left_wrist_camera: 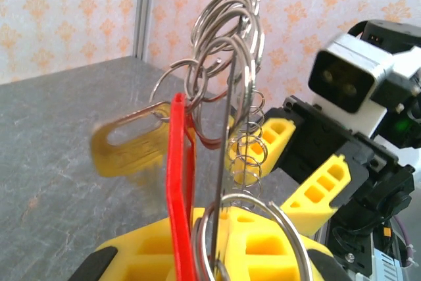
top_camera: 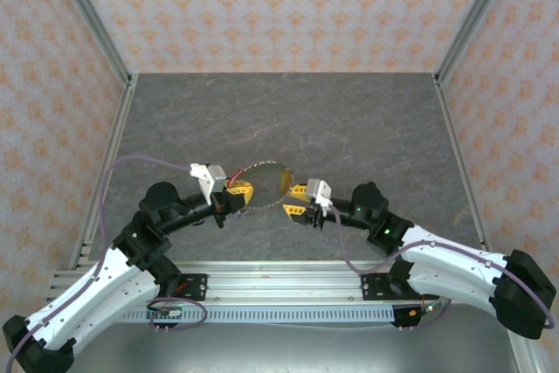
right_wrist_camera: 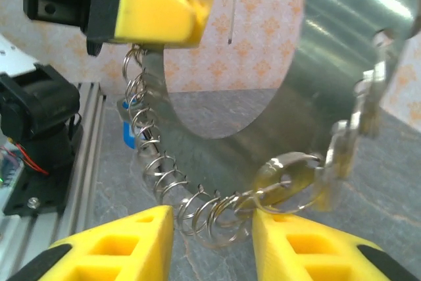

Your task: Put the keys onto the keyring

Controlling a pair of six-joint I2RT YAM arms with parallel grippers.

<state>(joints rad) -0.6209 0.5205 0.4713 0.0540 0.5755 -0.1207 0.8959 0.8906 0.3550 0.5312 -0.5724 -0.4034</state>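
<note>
The keyring (top_camera: 258, 164) hangs in the air between my two grippers as a broad, flat metal loop. My left gripper (top_camera: 239, 194) is shut on its flat band, with a red tag (left_wrist_camera: 181, 189) pinched beside it. Small split rings (left_wrist_camera: 223, 31) crowd the loop's rim, and a yellow tag (left_wrist_camera: 128, 139) dangles to the left. My right gripper (right_wrist_camera: 214, 228) stands open under the loop; a row of split rings (right_wrist_camera: 204, 212) and a yellowish tag (right_wrist_camera: 283, 176) lie between its fingers (right_wrist_camera: 125, 248), and I cannot tell if they touch. A blue tag (right_wrist_camera: 128, 133) hangs farther along.
The grey table (top_camera: 288, 111) stretches away behind the ring, bounded by patterned walls and metal posts (top_camera: 92, 19). The aluminium rail (top_camera: 288, 277) with both arm bases runs along the near edge. My grippers face each other at close range.
</note>
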